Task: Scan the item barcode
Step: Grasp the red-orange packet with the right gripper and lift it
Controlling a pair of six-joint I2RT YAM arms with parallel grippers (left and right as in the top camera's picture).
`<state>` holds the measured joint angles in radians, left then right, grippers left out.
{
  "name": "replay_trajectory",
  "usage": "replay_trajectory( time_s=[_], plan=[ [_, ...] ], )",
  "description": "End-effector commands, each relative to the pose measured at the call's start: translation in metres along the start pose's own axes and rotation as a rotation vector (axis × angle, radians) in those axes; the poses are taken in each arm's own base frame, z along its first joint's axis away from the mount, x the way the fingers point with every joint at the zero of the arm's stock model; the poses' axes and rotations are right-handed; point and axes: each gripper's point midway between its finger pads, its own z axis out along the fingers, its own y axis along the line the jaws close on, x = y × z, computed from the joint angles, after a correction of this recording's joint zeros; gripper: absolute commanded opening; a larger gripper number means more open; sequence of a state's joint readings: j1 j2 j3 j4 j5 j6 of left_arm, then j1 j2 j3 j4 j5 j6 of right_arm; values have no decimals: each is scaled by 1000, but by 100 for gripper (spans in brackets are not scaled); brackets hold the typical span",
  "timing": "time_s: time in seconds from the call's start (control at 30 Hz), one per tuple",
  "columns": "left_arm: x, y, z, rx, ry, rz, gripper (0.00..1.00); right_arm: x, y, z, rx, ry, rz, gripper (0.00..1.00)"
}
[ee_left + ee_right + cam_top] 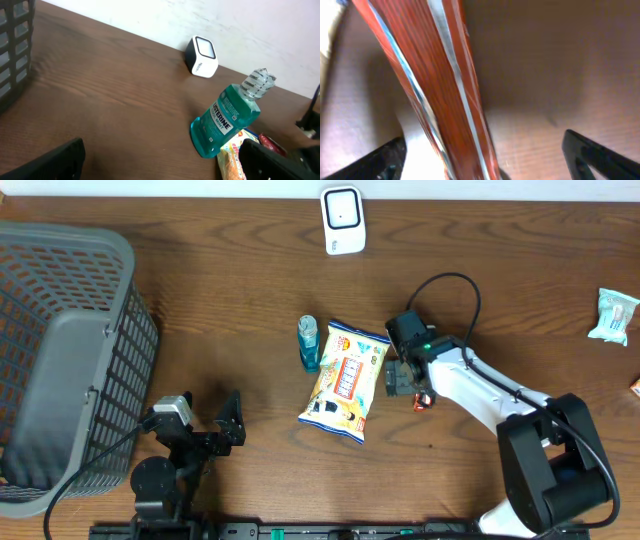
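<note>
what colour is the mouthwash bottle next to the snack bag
The mouthwash bottle is teal green, clearest in the left wrist view.

overhead: straight down, whole worktop [250, 270].
left wrist: low, oblique; shares scanner [202, 57] with overhead.
right wrist: very close, red striped surface [435, 75].

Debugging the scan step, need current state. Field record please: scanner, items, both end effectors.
scanner: white, far table edge
snack bag: flat, mid-table
mouthwash bottle: standing beside snack bag, on its basket side
basket: grey, left end of table
left end effector: open, empty, near basket
right end effector: open, at snack bag's edge
red striped item: between right fingers, blurred, jaws clear of it
barcode: none visible
</note>
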<state>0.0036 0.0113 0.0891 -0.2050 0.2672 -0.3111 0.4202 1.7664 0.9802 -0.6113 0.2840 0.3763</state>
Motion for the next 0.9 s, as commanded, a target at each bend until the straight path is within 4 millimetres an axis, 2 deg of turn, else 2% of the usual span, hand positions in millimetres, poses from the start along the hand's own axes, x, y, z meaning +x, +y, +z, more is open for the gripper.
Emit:
replay_trajectory(
  time_s=[0.0, 0.2, 0.27, 0.43, 0.5, 0.6, 0.67, 0.73, 0.77, 0.87],
  plan=[
    [13, 3, 2, -1, 39, -8, 98, 4, -3, 13, 35, 14, -89, 88],
    [13, 3, 2, -1, 39, -8, 98, 23, -5, 31, 58, 82, -125, 64],
    [13, 3, 2, -1, 39, -8, 98, 39, -6, 44, 77, 149, -146, 60],
    [13, 3, 2, -1, 39, -8, 98, 64, -11, 63, 112, 254, -181, 52],
    [13, 3, 2, -1, 39, -8, 98, 69, -12, 64, 118, 275, -190, 47],
    [13, 3, 2, -1, 39, -8, 98, 73, -14, 61, 124, 294, -192, 29],
    [13, 3, 2, -1, 39, -8, 98, 78, -16, 60, 134, 313, -166, 25],
    [13, 3, 2, -1, 39, -8, 98, 83, -19, 58, 146, 332, -140, 18],
    [13, 3, 2, -1, 39, -8, 98, 84, -19, 57, 148, 337, -142, 11],
    [13, 3, 2, -1, 39, -8, 98, 86, -20, 56, 152, 347, -145, 4]
  ],
)
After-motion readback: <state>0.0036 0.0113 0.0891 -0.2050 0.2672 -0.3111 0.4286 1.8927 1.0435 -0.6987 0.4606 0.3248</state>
